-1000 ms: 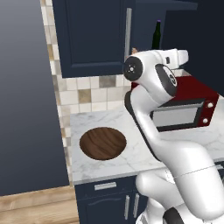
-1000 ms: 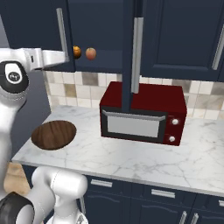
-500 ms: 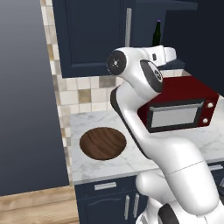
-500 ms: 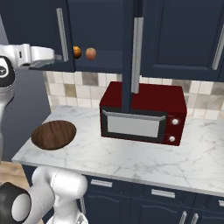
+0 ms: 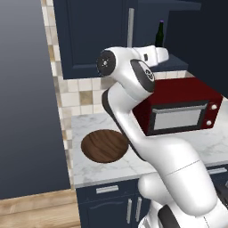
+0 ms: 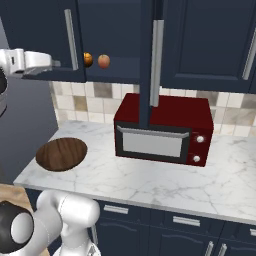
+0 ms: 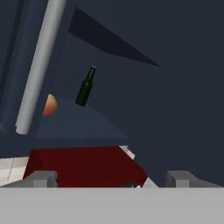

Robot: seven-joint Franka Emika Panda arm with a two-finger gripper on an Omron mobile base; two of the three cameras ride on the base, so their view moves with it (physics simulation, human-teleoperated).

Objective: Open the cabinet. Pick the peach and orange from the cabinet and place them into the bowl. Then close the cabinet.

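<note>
**Cabinet open, fruit inside**

Cabinet (image 6: pixel 120 45): orange (image 6: pixel 87 59) near peach (image 6: pixel 104 61) on shelf, w/ bottle (image 7: pixel 85 86). Bowl (image 6: pixel 61 154) on surface below cabinet. Jaws (image 7: pixel 112 178) wide, nothing held. Arm swung further left vs. 0.5 s ago.

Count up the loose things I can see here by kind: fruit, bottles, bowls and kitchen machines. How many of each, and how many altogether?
Fruit: 2, the orange and the peach, on the cabinet shelf
Bottles: 1, the dark green bottle in the cabinet
Bowls: 1, the brown wooden bowl on the counter
Kitchen machines: 1, the red microwave
Total: 5
</note>
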